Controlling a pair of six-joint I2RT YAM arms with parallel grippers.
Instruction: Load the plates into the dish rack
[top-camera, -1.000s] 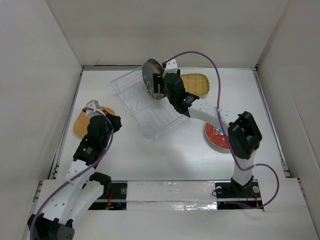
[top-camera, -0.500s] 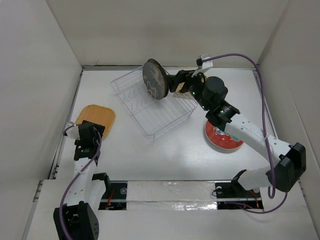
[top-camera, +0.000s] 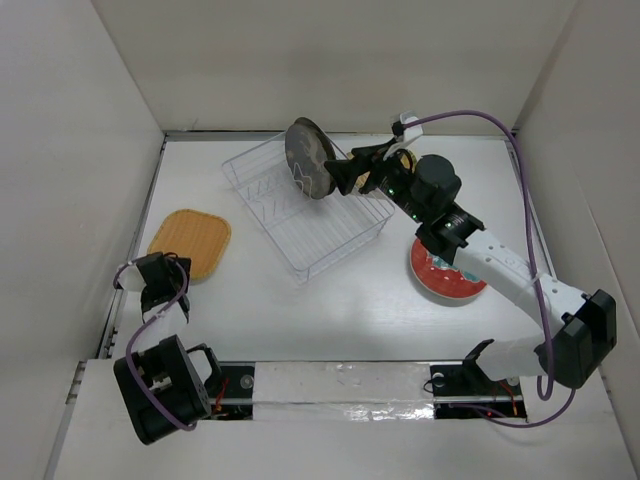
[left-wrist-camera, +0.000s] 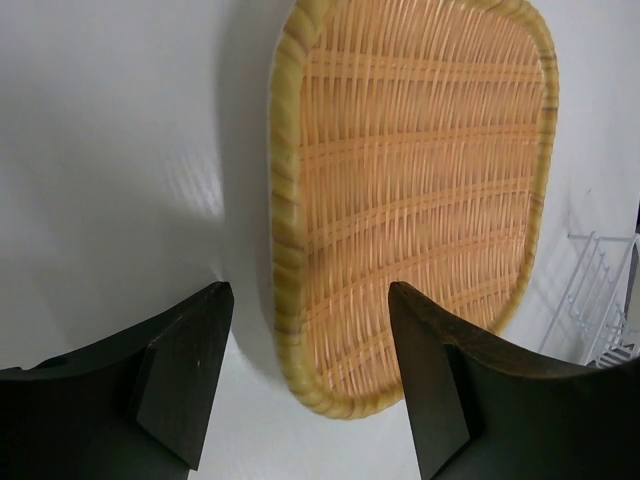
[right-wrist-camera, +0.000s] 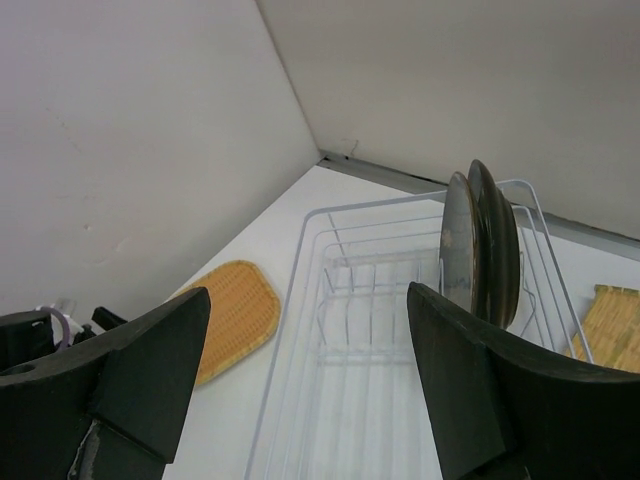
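Observation:
The white wire dish rack sits mid-table, turned at an angle. At its far end two plates stand on edge side by side: a dark grey one and a paler grey one. My right gripper hangs open just right of them, holding nothing. An orange woven plate lies flat at the left. My left gripper is open at its near edge, with the rim between the fingers and untouched. A red plate with a pale pattern lies at the right.
A yellow ribbed plate lies behind the rack at the right, mostly hidden by my right arm in the top view. White walls close in the table at the left, back and right. My left arm is folded back near the left wall.
My left gripper opened and came down toward the near left, to the edge of the orange plate. My right arm swung to the right and backed off from the plates standing in the rack.

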